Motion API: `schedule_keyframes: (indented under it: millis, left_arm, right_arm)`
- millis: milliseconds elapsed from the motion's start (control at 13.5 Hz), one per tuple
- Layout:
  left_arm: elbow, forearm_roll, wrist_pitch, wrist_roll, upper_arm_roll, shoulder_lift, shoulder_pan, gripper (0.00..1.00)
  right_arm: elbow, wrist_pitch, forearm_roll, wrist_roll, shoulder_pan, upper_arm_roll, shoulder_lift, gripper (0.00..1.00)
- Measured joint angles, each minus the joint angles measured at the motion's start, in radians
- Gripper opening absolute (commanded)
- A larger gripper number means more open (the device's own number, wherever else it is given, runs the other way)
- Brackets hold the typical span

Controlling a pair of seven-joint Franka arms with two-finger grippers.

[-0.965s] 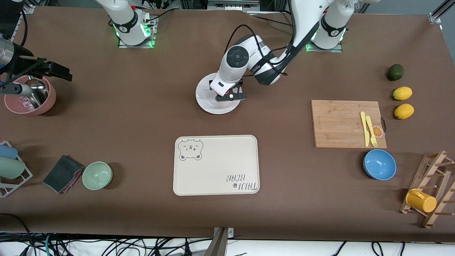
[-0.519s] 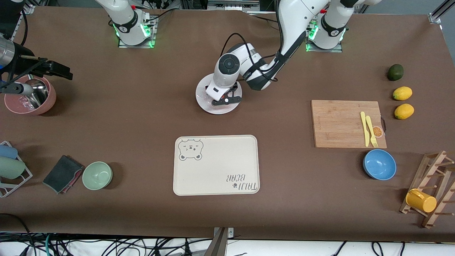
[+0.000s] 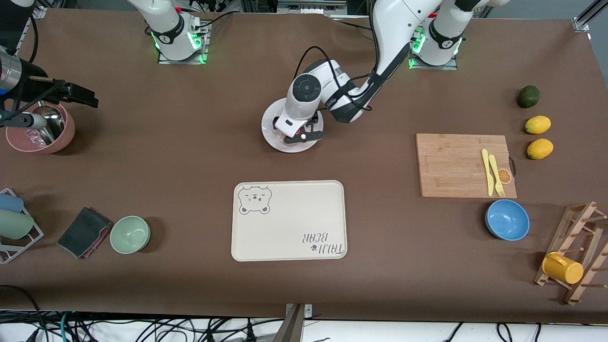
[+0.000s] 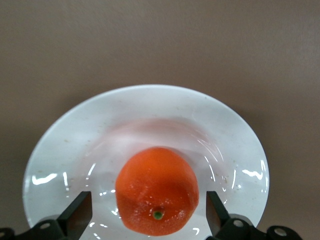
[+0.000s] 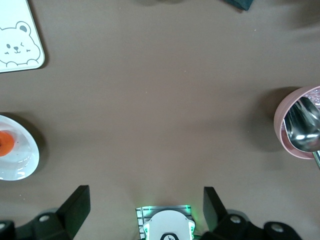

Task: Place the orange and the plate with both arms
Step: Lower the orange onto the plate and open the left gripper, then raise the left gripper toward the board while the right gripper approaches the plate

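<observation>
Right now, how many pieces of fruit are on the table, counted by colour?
Orange: 2, the orange resting on the plate and the orange slice on the cutting board
Yellow: 2, one lemon and a second lemon nearer the front camera
Dark green: 1, the green fruit
Total: 5

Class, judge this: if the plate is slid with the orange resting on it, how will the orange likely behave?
The orange is round and glossy, so it probably rolls. The plate looks shallow and slick; its rim may barely stop it.
</observation>
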Motion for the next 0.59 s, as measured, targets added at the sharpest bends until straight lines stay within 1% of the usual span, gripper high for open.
schedule_keyframes:
  millis: [148, 223, 297, 445, 594]
  left_arm:
    - [0.016, 0.018, -0.078, 0.000, 0.009, -0.051, 0.047, 1.00]
    - [0.022, 0.043, -0.125, 0.011, 0.009, -0.086, 0.090, 1.00]
    - [0.026, 0.064, -0.174, 0.039, 0.009, -0.122, 0.142, 1.00]
    - [0.027, 0.067, -0.250, 0.109, 0.009, -0.192, 0.244, 1.00]
    - [0.027, 0.070, -0.301, 0.147, 0.009, -0.242, 0.321, 1.00]
  right_arm:
    - [-0.004, -0.009, 0.013, 0.000, 0.000, 0.000, 0.008, 1.00]
    - [-0.010, -0.011, 0.042, 0.000, 0.000, 0.001, 0.016, 1.00]
    - [-0.020, -0.012, 0.090, 0.000, 0.000, 0.001, 0.028, 1.00]
    - [-0.054, -0.007, 0.210, 0.000, 0.001, 0.001, 0.065, 1.00]
    - [-0.118, 0.030, 0.352, -0.008, 0.002, 0.002, 0.098, 1.00]
